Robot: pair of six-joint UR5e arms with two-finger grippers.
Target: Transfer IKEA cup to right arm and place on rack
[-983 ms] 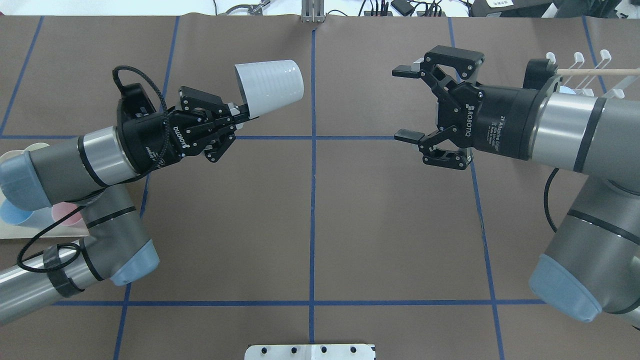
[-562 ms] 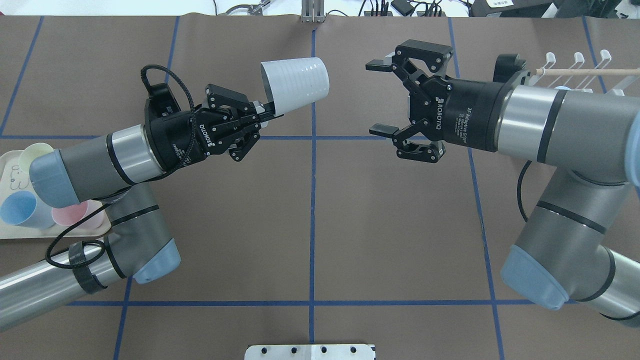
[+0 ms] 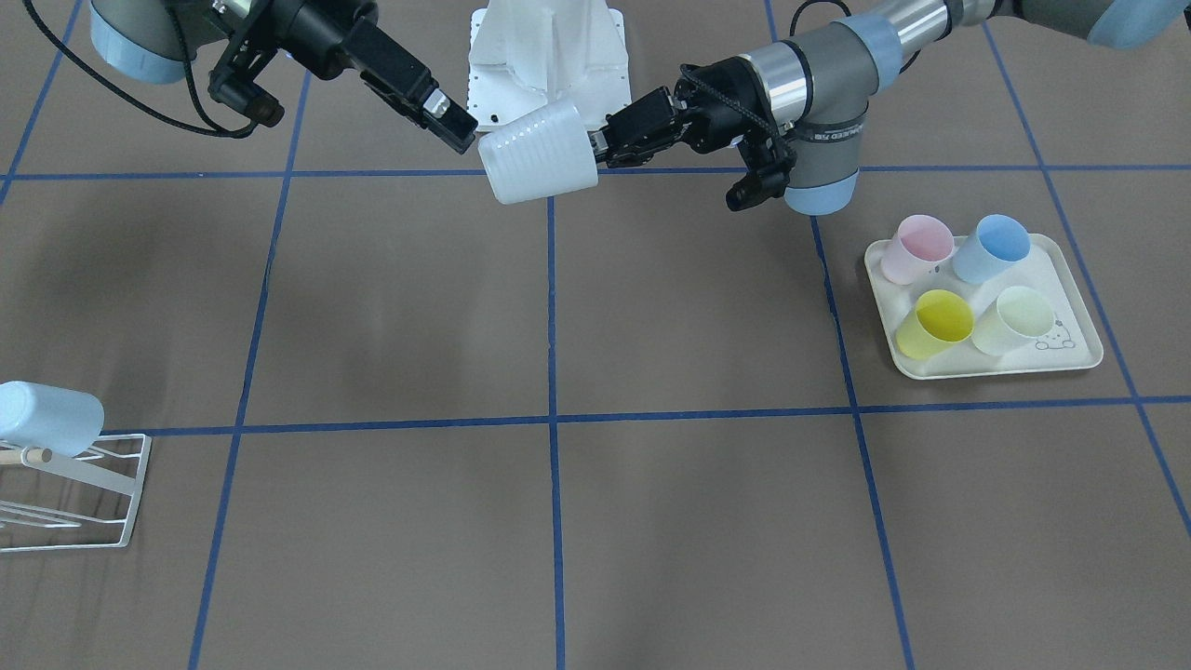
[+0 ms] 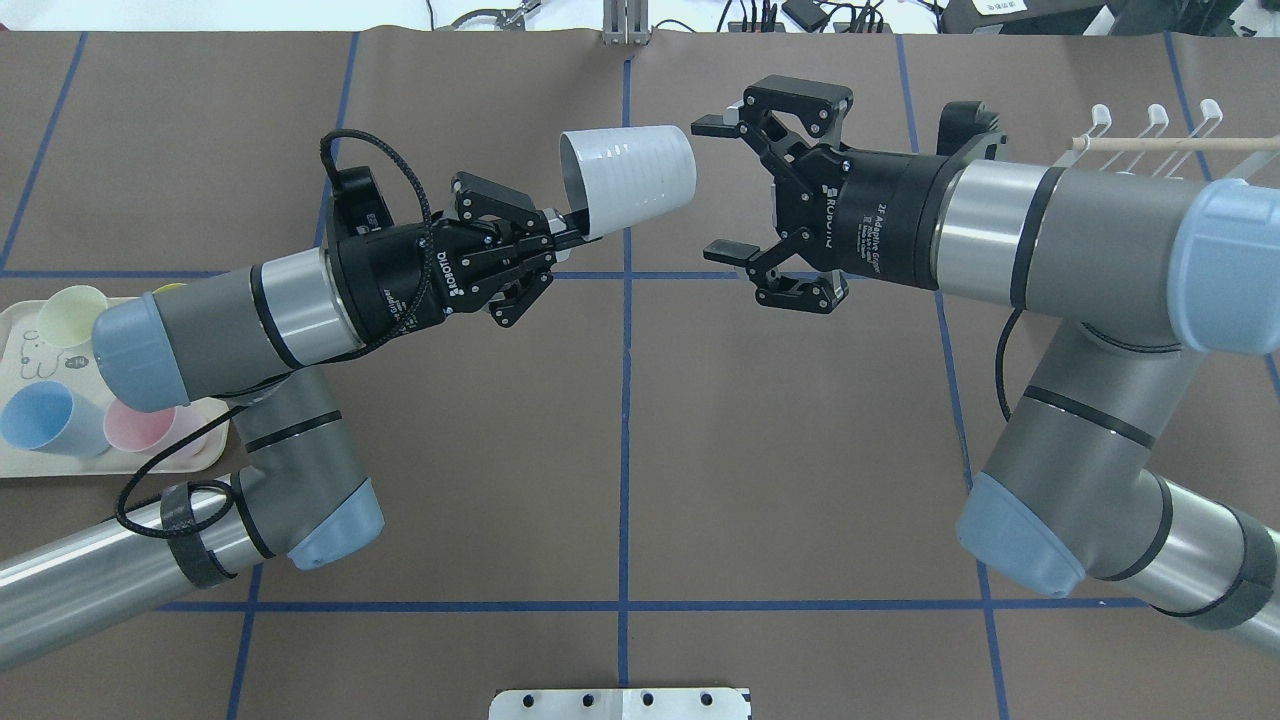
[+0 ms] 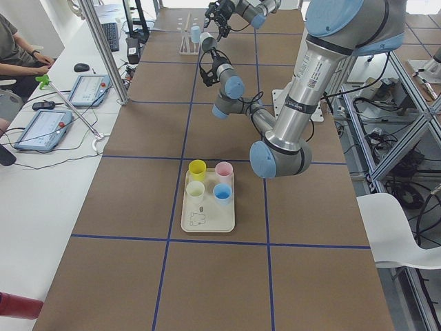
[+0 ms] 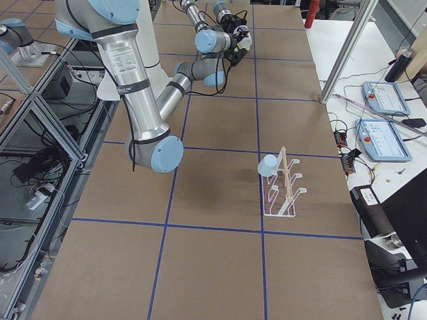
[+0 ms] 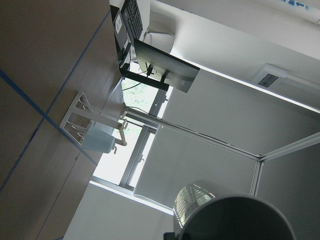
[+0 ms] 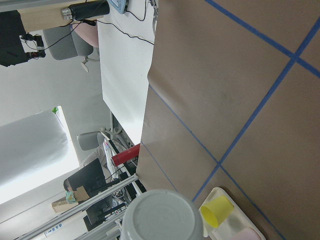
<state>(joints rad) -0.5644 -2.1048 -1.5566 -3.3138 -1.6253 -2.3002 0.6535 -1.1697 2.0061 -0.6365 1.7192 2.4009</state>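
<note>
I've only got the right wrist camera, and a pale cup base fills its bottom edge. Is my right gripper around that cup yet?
Observer: Not yet. Overhead, the right gripper is open, its fingertips about level with the white cup at its base end.
Operator: Where is the left one holding it?
Observer: The left gripper is shut on the rim, at the mouth end, and the cup lies tilted in the air.
Operator: Any room on the rack?
Observer: The rack carries one pale blue cup; its other rods look bare.
</note>
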